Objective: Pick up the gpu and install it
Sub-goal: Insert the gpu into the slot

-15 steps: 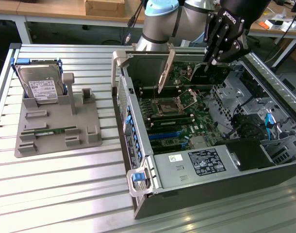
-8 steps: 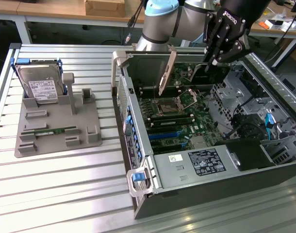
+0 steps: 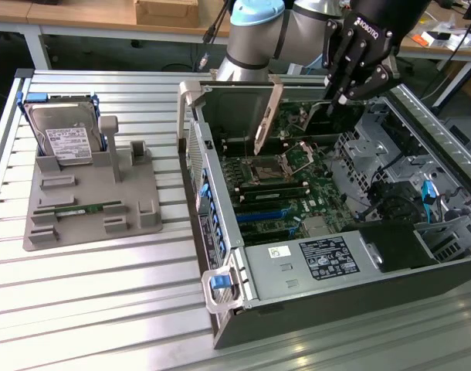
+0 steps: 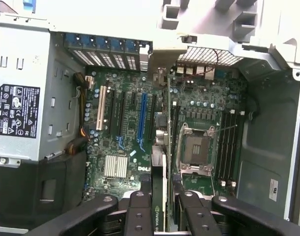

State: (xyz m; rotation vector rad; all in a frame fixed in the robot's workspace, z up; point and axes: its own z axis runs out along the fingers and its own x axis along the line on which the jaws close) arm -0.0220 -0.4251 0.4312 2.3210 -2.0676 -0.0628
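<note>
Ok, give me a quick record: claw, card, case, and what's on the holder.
claw: shut on the graphics card
graphics card: on edge over the motherboard, inside the open computer case
seated in slot: cannot tell
grey holder: hard drive standing, memory stick standing on its long edge

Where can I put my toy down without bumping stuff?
The bare table nearer the camera than the tray is free, and so is the narrow strip between the tray and the case. Inside the case it's crowded: the gripper holds the gpu there.
</note>
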